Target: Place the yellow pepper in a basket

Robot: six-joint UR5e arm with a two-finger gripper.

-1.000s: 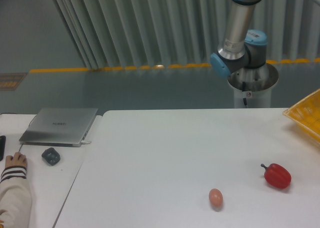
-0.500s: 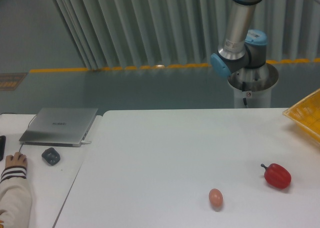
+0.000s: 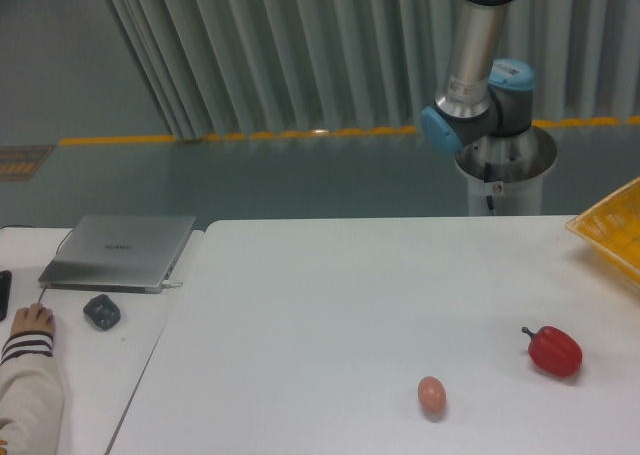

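Observation:
The yellow pepper is out of view. Only a corner of the bright yellow lattice basket (image 3: 612, 229) shows, at the right edge of the white table (image 3: 330, 305). The robot arm (image 3: 478, 65) rises from its pedestal behind the table's far edge and leaves the frame at the top. Its gripper is out of the picture.
A red bell pepper (image 3: 554, 351) lies at the table's near right, and a small pinkish egg (image 3: 431, 394) sits left of it. On the side desk at the left are a closed laptop (image 3: 120, 250), a dark mouse (image 3: 102, 311) and a person's hand (image 3: 30, 323).

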